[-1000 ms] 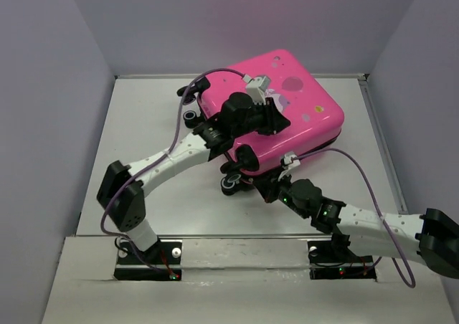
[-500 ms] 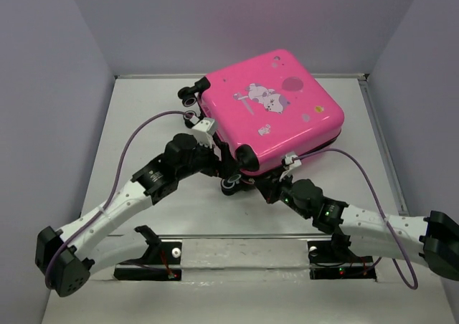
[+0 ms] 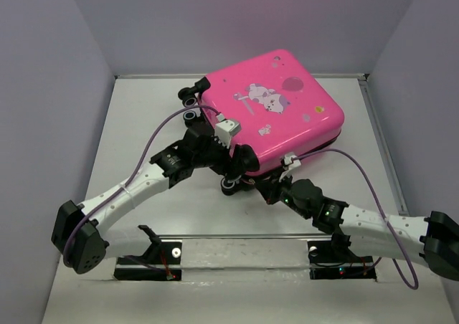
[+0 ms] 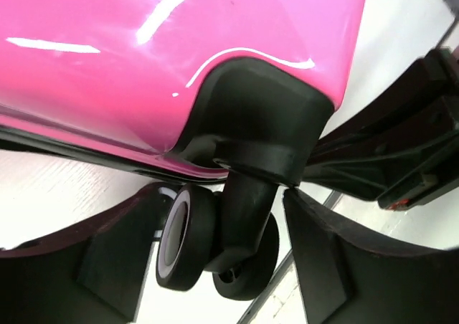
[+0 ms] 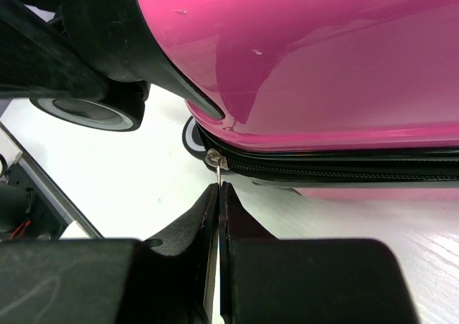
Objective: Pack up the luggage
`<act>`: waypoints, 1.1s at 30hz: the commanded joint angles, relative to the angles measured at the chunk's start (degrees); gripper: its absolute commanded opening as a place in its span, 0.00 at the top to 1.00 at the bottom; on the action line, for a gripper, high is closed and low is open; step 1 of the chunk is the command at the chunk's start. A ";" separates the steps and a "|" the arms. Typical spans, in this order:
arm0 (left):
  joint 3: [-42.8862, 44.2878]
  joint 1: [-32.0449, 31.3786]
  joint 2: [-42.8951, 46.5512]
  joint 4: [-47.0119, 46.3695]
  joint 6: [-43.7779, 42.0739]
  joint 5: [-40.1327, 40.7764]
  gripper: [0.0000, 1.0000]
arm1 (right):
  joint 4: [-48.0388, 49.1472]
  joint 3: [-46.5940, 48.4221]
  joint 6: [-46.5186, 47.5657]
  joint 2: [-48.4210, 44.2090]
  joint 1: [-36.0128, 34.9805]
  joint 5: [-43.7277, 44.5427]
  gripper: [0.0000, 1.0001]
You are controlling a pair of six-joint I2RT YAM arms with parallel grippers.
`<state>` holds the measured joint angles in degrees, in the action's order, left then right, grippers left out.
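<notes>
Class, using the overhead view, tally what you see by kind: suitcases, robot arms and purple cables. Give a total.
Suitcases: 1, the pink suitcase
Robot arms: 2, left arm and right arm
Purple cables: 2, one on each arm
Total: 5

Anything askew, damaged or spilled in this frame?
Nothing stands out. The hot-pink hard-shell suitcase lies shut on the white table, merely turned at an angle to its edges. The right fingers pinch its metal zip pull; the left fingers straddle a black wheel, open.
</notes>
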<state>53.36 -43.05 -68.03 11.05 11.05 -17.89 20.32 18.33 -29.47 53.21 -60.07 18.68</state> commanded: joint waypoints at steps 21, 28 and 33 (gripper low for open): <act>-0.62 -6.60 -7.47 -0.76 1.43 -5.58 0.94 | -30.96 11.11 -4.99 -10.33 27.71 12.01 0.86; -4.14 -13.81 -7.99 -13.93 11.17 -9.35 0.94 | -8.99 20.30 8.44 8.11 39.24 -22.91 0.83; -1.52 -16.54 -14.22 -25.71 16.36 -11.29 0.94 | -3.44 33.33 12.77 23.74 39.24 -40.54 0.81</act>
<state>52.03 -53.25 -76.23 -7.60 21.30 -17.67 -0.78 39.83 -20.93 66.19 -18.20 9.98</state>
